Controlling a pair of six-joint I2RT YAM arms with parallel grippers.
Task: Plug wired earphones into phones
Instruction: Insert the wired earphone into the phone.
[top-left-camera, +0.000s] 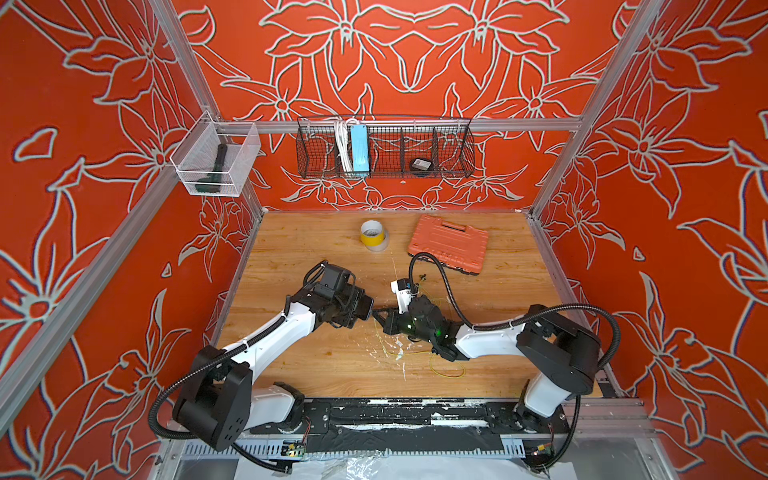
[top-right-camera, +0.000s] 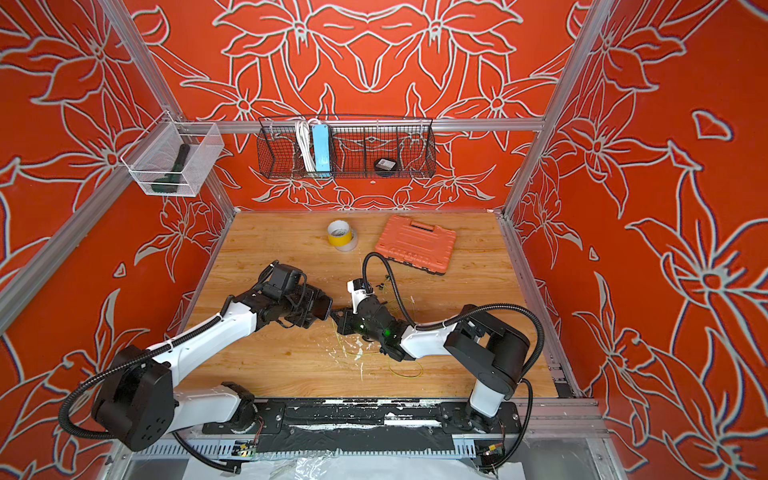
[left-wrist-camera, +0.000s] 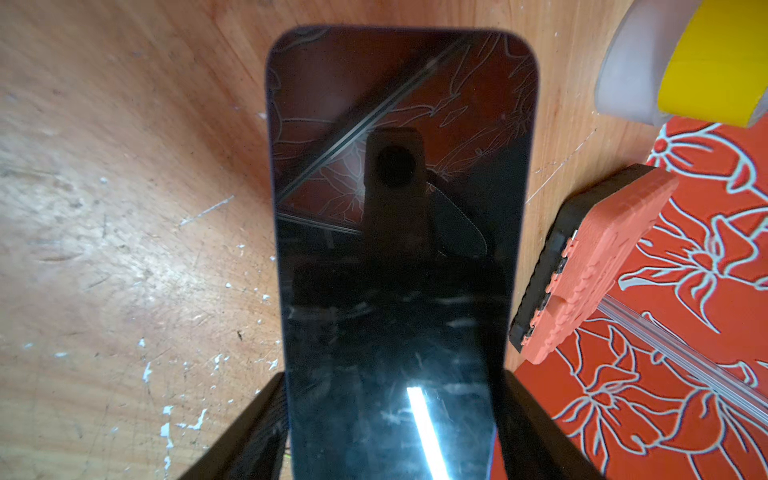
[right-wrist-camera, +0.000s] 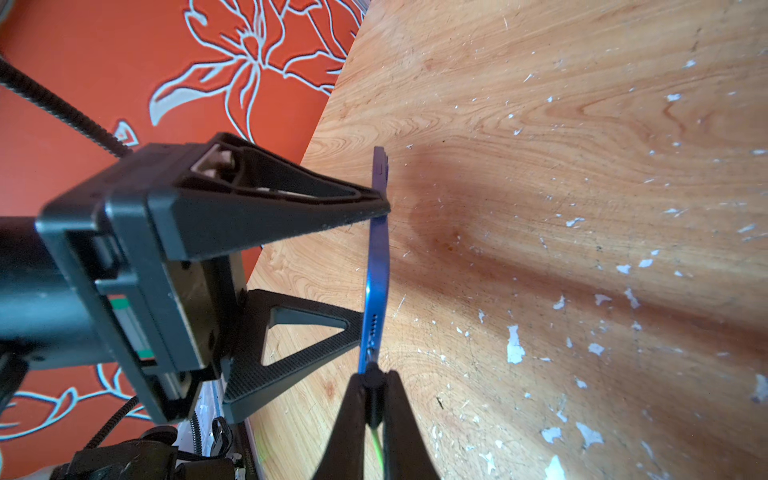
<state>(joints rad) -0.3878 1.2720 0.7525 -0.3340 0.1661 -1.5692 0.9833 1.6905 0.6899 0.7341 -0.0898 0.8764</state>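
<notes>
My left gripper (top-left-camera: 360, 309) is shut on the phone (left-wrist-camera: 395, 249), a black slab with a glossy dark screen, held off the table by its long sides. In the right wrist view the phone (right-wrist-camera: 378, 257) shows edge-on, bluish, between the left gripper's fingers (right-wrist-camera: 291, 203). My right gripper (right-wrist-camera: 372, 384) is shut on the earphones' small black plug (right-wrist-camera: 372, 374). The plug's tip meets the phone's bottom edge beside the speaker holes; how deep it sits is hidden. The yellow-green cable (right-wrist-camera: 376, 444) runs back between the jaws and loops over the table (top-left-camera: 446, 368) in both top views (top-right-camera: 405, 370).
A yellow and white tape roll (top-left-camera: 372, 235) and an orange ribbed case (top-left-camera: 449, 243) lie at the back of the wooden table (top-left-camera: 311, 357). A wire basket (top-left-camera: 453, 153) hangs on the back rail and a clear bin (top-left-camera: 195, 166) on the left wall's rail. White paint flecks mark the wood.
</notes>
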